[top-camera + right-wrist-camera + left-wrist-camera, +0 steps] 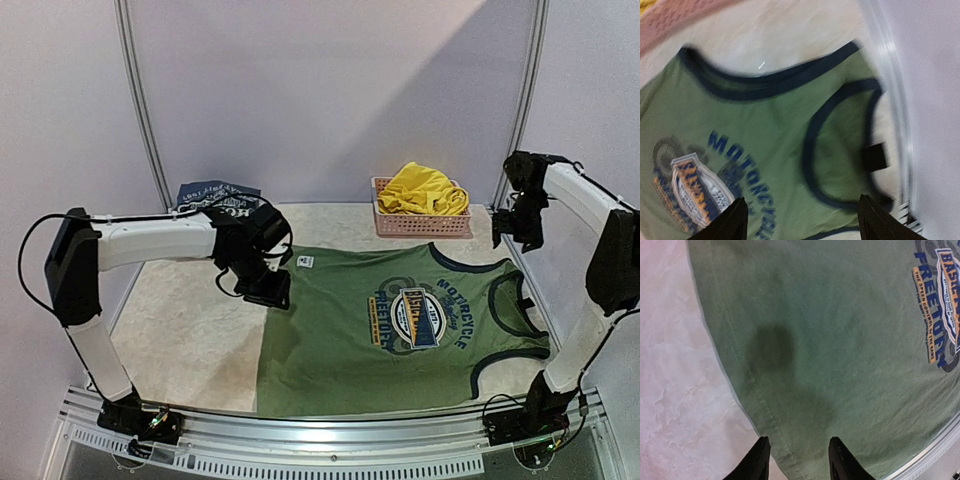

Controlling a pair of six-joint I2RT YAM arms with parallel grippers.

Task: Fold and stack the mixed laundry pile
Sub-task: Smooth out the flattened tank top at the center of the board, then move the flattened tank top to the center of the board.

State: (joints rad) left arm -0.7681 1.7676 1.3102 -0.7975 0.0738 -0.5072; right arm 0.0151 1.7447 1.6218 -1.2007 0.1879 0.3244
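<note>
shirt (400, 335) on table (180, 340) | shorts (425, 188) in basket (420, 225) behind shirt | folded garment (215, 190) back-left

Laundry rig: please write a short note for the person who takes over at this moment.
Left gripper: open, empty, over the hem of the olive-green shirt.
Right gripper: open, empty, above the shirt's armhole end.
Shirt: spread flat, logo up, not folded.
Yellow shorts: bunched in the pink basket at the far side.
A dark blue garment lies at the far left.
To do: fold the shirt, take out and fold the shorts, stack.
</note>
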